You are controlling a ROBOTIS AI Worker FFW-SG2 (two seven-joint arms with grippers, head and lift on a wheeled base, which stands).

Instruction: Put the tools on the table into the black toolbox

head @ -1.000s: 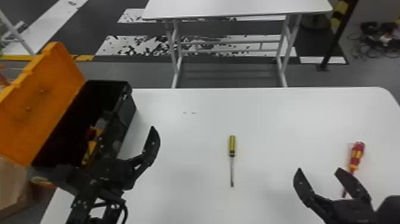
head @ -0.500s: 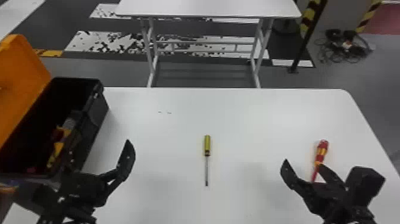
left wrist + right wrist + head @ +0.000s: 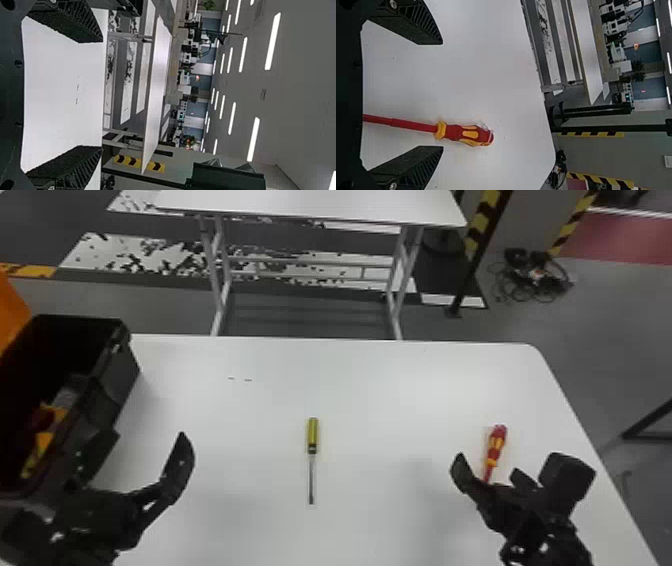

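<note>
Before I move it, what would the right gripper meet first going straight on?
Probably the red-and-yellow screwdriver on the table; depth is unclear, so the right gripper might pass over it.

**Open lane inward, tight to the outside**

Between the left gripper (image 3: 150,438) and right gripper (image 3: 487,466), a hand could pass over the counter (image 3: 385,390), skirting the yellow screwdriver (image 3: 312,435) lying there. Just outside the left jaws, the black toolbox (image 3: 121,390) obstructs sideways travel. The left jaws stand wide around free room; between the spread right jaws, the red screwdriver (image 3: 462,133) runs, nearer one jaw.
</note>
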